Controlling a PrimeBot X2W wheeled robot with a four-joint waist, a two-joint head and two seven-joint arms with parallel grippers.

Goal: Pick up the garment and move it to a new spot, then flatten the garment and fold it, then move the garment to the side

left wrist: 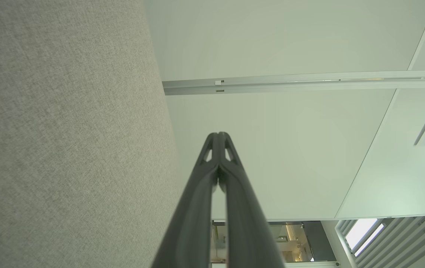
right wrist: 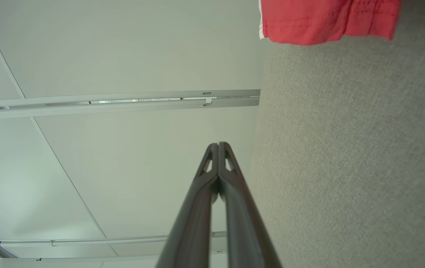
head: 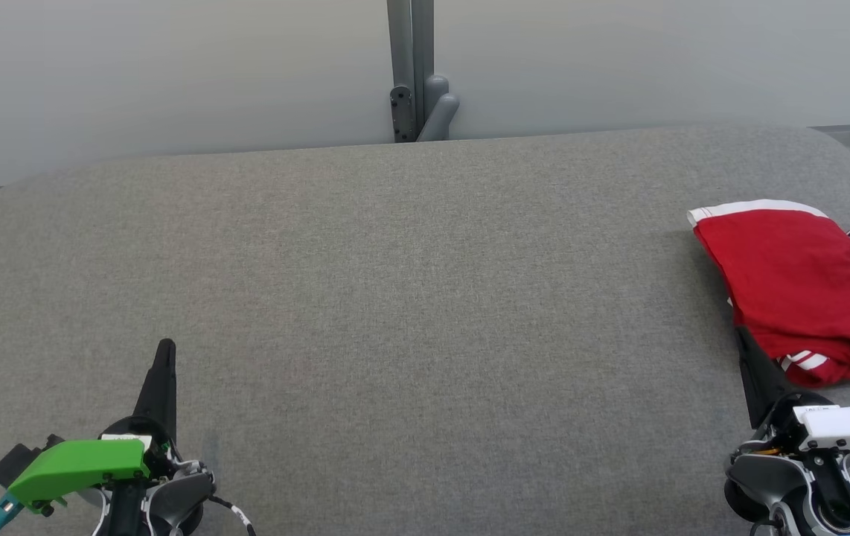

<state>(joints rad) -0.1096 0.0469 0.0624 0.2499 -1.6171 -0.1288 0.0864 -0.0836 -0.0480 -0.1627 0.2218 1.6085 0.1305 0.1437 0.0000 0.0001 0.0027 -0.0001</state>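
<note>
As it lies rightward, garment (head: 797, 290) runs near-to-far.

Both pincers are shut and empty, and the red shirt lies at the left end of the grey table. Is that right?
No. The head view shows the red shirt at the right end of the grey table, beside the right pincer. That and the left pincer are shut and empty.

The left hand (head: 164, 348) is low on the left side, its two dark fingers pressed together, pointing forward. The right hand (head: 741, 335) is closed too, apparently empty.
</note>
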